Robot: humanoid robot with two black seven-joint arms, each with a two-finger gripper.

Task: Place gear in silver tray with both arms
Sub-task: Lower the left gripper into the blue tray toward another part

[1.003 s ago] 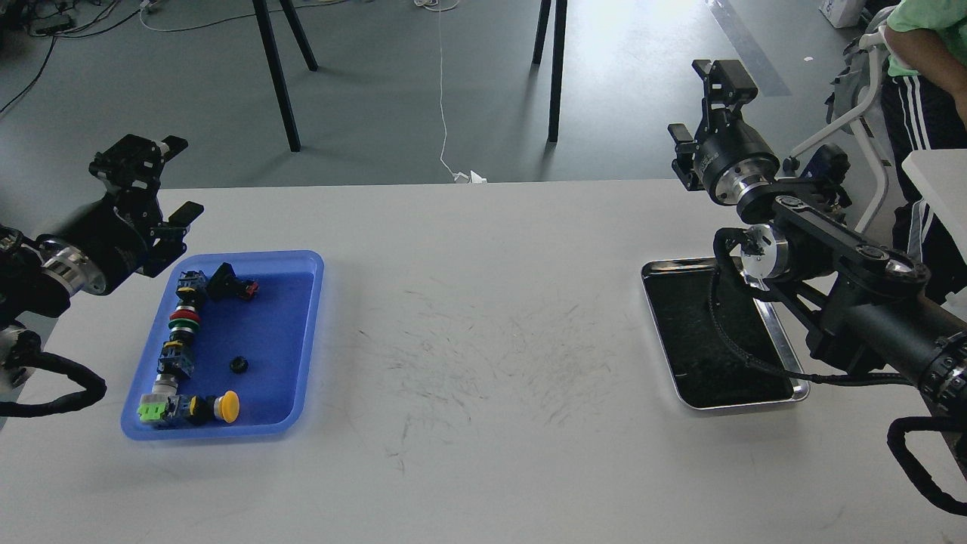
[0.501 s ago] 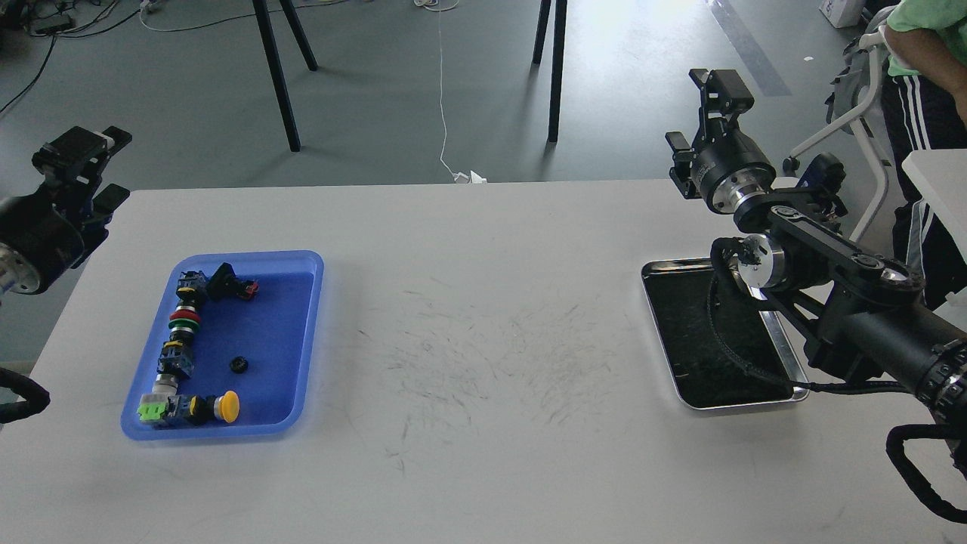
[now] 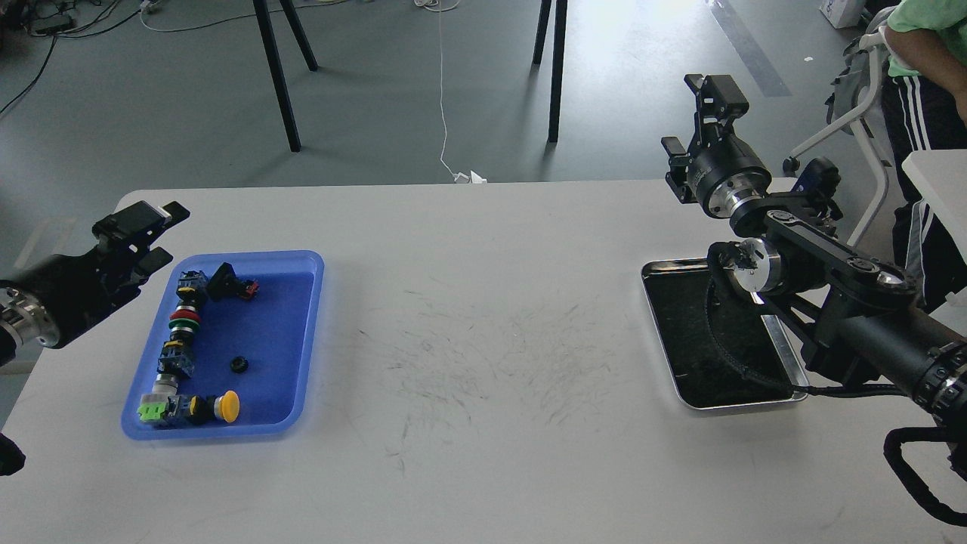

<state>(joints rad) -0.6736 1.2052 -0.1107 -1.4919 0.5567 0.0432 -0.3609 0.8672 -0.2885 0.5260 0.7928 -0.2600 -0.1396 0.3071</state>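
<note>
The gear point(image 3: 239, 365) is a small black toothed wheel lying in the blue tray point(image 3: 227, 432) at the left. The silver tray point(image 3: 665, 264), shiny-rimmed with a dark inside, sits at the right with nothing in it; my right arm's links and cable cross its right side. My left gripper point(image 3: 155, 238) hovers just left of the blue tray's far left corner, fingers apart and empty. My right gripper point(image 3: 695, 117) is raised above the table's far edge, behind the silver tray, fingers apart and empty.
The blue tray also holds a column of push-button switches point(image 3: 183, 321) and a yellow-capped one point(image 3: 226, 406). A person in green point(image 3: 922, 23) stands at the far right beside a white table point(image 3: 940, 181). Black stand legs point(image 3: 276, 75) rise behind the table.
My left gripper swung out left, then came back down and right to the blue tray's far left corner. My right gripper drifted slightly left. The gear has not moved.
</note>
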